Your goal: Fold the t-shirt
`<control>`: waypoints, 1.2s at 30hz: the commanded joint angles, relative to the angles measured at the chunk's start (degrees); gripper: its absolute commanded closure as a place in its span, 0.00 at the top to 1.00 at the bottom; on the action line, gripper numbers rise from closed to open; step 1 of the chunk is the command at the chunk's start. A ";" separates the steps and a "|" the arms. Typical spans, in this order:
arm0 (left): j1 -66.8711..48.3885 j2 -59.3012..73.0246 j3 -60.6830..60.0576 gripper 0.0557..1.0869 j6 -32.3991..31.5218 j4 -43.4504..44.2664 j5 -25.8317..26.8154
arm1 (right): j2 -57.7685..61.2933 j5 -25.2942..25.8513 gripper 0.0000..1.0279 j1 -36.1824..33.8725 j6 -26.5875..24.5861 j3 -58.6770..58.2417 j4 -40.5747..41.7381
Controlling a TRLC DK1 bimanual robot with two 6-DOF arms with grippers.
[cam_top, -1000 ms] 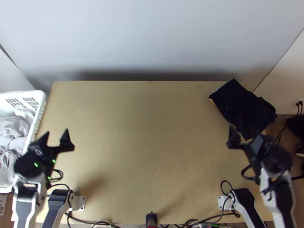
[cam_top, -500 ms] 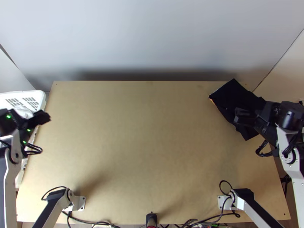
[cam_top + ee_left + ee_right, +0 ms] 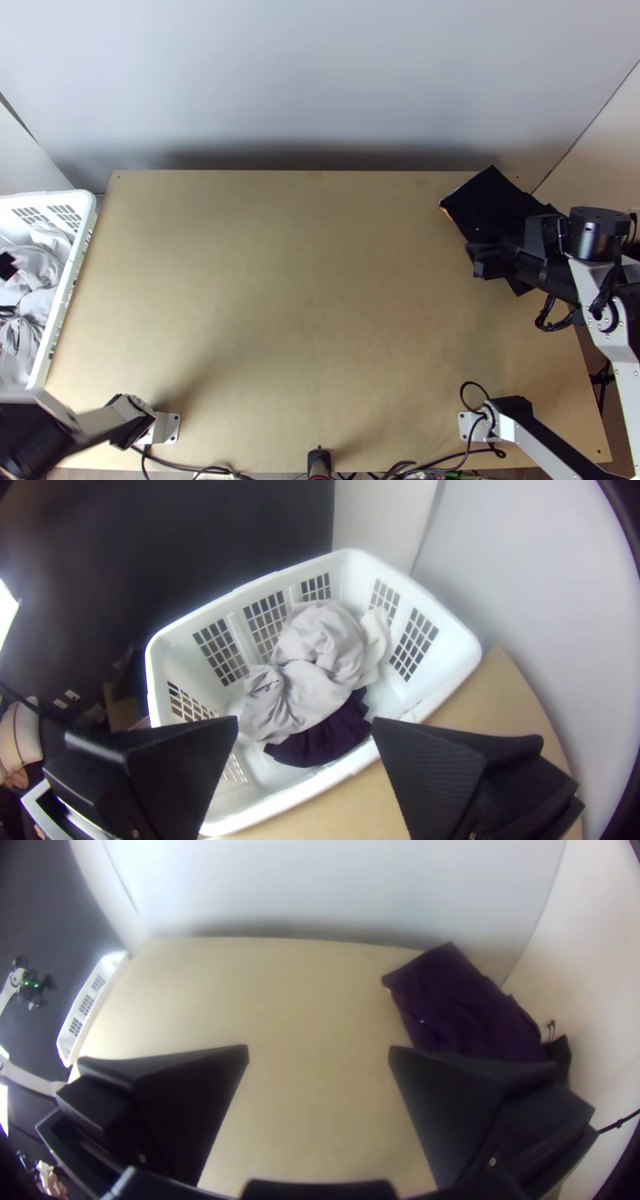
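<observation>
A pale wall (image 3: 593, 980) beside the table (image 3: 313, 1007) bears what may be plugs (image 3: 551, 1025).

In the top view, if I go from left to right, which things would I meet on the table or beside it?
White laundry basket → left arm's base plate → small black device at the near edge → dark cloth at the far right.

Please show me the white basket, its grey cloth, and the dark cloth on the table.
White basket (image 3: 451, 642): left wrist view, side wall.
Grey cloth (image 3: 308, 688): left wrist view, middle.
Dark cloth (image 3: 460, 1010): right wrist view, middle.
</observation>
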 commanded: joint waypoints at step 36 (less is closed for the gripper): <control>13.62 69.27 32.77 0.95 19.93 13.13 5.94 | 3.61 -5.46 0.95 1.92 -7.89 9.92 -20.35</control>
